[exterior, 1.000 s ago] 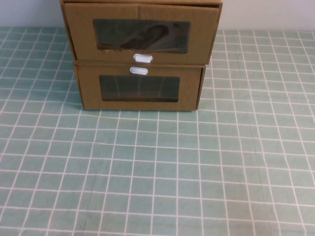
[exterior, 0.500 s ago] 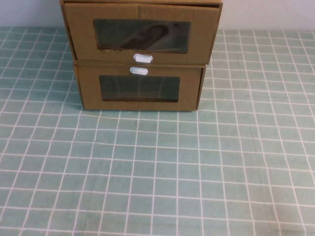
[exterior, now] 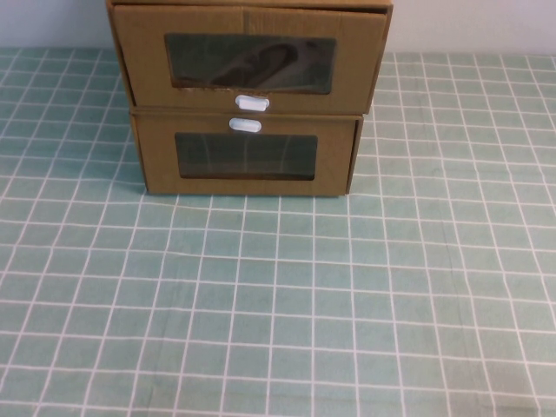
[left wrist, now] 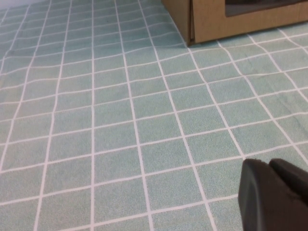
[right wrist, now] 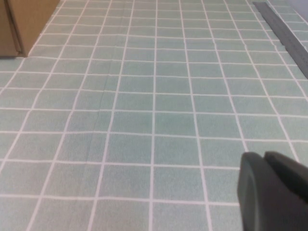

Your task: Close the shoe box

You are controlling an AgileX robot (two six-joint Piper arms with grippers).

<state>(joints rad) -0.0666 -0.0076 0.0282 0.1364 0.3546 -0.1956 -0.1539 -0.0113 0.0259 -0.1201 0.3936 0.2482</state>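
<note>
The shoe box is the upper brown cardboard drawer at the back centre. It has a clear window with a shoe behind it and a white tab below. Its front stands out toward me past the drawer beneath. Neither gripper shows in the high view. My left gripper is shut and empty, low over the cloth, well short of the boxes. My right gripper is shut and empty, also low over the cloth and far from the boxes.
The lower cardboard drawer has its white tab above its window; its corner shows in the left wrist view and the right wrist view. A green checked cloth covers the table. A grey strip lies at its edge.
</note>
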